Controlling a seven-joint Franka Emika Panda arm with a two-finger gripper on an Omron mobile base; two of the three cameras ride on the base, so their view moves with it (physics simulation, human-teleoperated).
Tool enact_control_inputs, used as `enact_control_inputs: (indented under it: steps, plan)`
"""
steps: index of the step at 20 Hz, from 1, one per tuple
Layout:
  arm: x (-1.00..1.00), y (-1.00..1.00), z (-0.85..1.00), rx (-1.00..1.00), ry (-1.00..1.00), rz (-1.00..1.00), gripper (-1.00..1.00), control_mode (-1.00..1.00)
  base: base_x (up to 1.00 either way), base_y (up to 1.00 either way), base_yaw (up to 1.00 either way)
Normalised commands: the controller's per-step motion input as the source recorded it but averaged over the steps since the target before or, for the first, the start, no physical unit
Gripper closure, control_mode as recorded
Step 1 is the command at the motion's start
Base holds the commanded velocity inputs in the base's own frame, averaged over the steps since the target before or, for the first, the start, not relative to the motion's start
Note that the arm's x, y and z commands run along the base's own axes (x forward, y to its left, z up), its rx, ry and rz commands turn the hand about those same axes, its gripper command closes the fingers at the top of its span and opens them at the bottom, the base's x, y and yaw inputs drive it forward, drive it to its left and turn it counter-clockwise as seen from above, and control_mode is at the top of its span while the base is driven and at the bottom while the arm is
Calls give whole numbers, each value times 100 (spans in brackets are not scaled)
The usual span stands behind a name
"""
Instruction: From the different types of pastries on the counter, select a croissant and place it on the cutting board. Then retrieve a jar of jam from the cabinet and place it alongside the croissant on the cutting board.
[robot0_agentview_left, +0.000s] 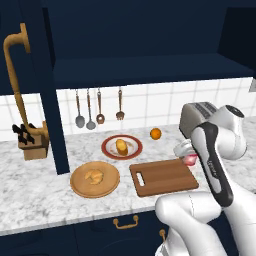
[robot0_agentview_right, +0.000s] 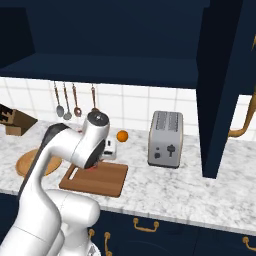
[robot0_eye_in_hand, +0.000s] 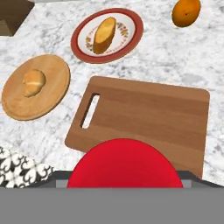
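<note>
- Gripping the red jar of jam (robot0_eye_in_hand: 124, 164), the gripper (robot0_eye_in_hand: 124, 183) looked straight down along the jar at the cutting board (robot0_eye_in_hand: 144, 118) in the hand view; the fingertips themselves were hidden behind the jar, so the hold is my reading of it.
- From that same view the board lay just ahead of and beneath the jar, its long axis running across the picture and its slot handle toward the round wooden plate (robot0_eye_in_hand: 57, 94). The croissant (robot0_eye_in_hand: 34, 82) sat on that plate, off the board and well to the handle side. The oblong pastry (robot0_eye_in_hand: 105, 35) rested on the red-rimmed plate (robot0_eye_in_hand: 133, 26) beyond, with the orange (robot0_eye_in_hand: 186, 12) further off.
- Over the left shoulder, the arm hid most of the hand; a bit of red jar (robot0_agentview_left: 190, 159) showed at the board's (robot0_agentview_left: 162, 177) far right corner, the end away from the handle. The croissant (robot0_agentview_left: 93, 176) was on the wooden plate (robot0_agentview_left: 80, 189), just left of the board. The board was bare.
- Over the right shoulder, the gripper (robot0_agentview_right: 95, 162) hung low above the board's (robot0_agentview_right: 102, 180) back edge on the marble counter (robot0_agentview_right: 165, 190), toaster (robot0_agentview_right: 166, 139) to the right, open cabinet (robot0_agentview_right: 110, 65) overhead.
- By my judgement the jar needed only to go down, leaving the handle end free for the croissant.
</note>
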Motion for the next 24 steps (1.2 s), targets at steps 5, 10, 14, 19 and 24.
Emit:
enact_control_inputs:
  steps: [5, 10, 14, 19, 24]
  plan:
    - [38, -77, -49, -7, 1, 13, 100, -100, 0, 0, 0]
    - [-4, 28, -28, 1, 4, 0, 100, -100, 0, 0, 0]
    - [-53, 6, -100, -8, 9, 0, 100, -100, 0, 0, 0]
    - [25, 4, -3, 10, -2, 0, 100, -100, 0, 0, 0]
    - [43, 13, -1, 5, -12, -3, 100, -100, 0, 0, 0]
